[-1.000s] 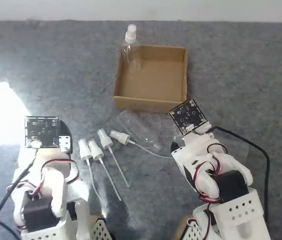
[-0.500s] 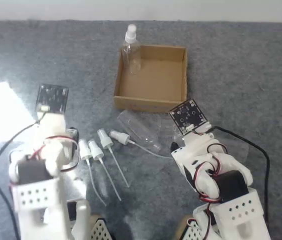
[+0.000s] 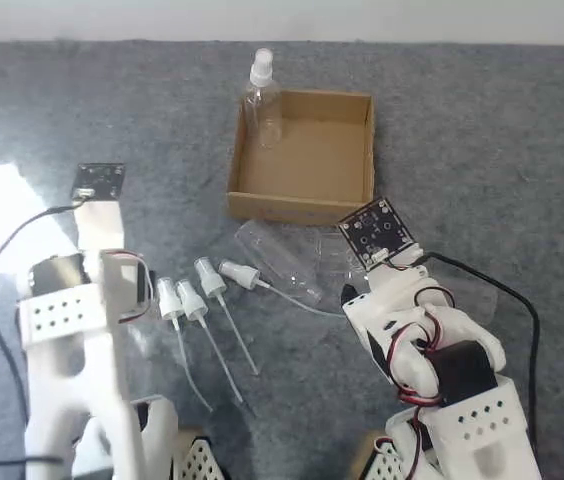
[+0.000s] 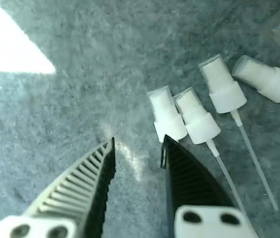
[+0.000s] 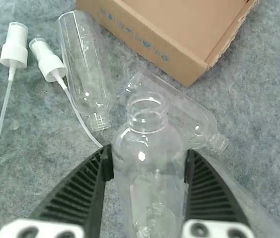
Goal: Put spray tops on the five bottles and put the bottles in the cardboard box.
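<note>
Right wrist view: right hand pinching a topless bottle; left hand spread by spray tops

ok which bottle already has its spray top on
The upright bottle at the cardboard box's far left corner; the three lying outside and the bottle in the right claw have open necks.

the cardboard box sits far back on the worktop. a capped bottle stands at its far left corner. just in front of the box lie a first bottle and a second bottle. a row of four spray tops lies left of them. the left end effector is beside the leftmost top. the right end effector has a held bottle between its fingers.
</note>
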`<action>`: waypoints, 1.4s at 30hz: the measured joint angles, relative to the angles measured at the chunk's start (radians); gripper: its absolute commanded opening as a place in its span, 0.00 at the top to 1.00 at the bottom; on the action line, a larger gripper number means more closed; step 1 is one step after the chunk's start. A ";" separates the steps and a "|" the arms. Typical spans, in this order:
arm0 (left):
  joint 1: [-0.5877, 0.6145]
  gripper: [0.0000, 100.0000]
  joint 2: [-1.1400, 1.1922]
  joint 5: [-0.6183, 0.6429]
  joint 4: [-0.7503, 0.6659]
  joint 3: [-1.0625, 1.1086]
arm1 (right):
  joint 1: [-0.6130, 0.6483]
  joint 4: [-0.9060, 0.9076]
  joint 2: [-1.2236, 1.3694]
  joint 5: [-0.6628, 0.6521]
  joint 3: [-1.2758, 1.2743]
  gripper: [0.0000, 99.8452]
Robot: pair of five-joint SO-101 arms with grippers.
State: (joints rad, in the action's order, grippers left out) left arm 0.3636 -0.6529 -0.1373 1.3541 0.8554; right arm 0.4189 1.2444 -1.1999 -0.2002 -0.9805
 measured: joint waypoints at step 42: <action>-0.333 0.85 0.701 0.497 -0.120 -0.333 | 0.000 0.000 0.000 0.000 -0.002 0.88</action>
State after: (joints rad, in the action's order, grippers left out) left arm 0.0307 0.0483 0.3598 1.2344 0.5224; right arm 0.4189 1.2444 -1.1999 -0.2002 -0.9820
